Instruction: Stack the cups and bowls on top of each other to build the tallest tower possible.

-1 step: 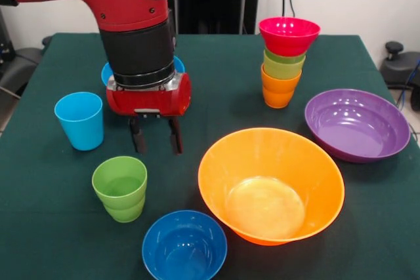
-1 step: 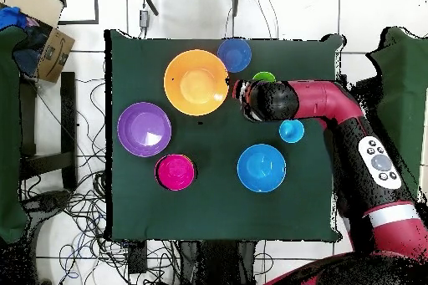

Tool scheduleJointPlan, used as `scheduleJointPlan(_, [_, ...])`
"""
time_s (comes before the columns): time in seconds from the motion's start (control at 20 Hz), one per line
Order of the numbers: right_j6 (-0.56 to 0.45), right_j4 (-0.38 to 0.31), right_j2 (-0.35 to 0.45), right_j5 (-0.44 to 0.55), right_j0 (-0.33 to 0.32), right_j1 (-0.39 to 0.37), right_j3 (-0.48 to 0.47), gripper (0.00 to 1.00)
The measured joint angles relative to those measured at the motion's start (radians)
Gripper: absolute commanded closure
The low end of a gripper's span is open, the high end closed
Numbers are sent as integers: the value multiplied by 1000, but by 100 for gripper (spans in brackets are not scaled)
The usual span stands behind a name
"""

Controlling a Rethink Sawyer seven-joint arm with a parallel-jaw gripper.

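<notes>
The tower (image 1: pixel 283 63) nests orange, green, red; other bowls empty; jaws (image 1: pixel 156 137) released.

5 bowls (image 1: pixel 357 124) – 2 blue, red, purple, orange – approx. 4–5 cups (image 1: pixel 120 188).

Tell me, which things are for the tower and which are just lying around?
For the job: tower, light blue cup, green stepped cup, front blue bowl, blue bowl behind the arm, orange bowl, purple bowl.
Lying about: cardboard box, floor cables.

arm (image 1: pixel 125 4): red shell, black cylindrical wrist | silver ring | gripper (image 1: pixel 156 137): red, black fingers
</notes>
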Motion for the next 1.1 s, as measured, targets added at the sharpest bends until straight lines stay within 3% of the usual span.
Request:
scheduleJointPlan(0.5, [0,-13,4,-46,0,46,-67,0])
scheduleJointPlan(1.1, [-47,-31,54,-126,-6,167,-170,0])
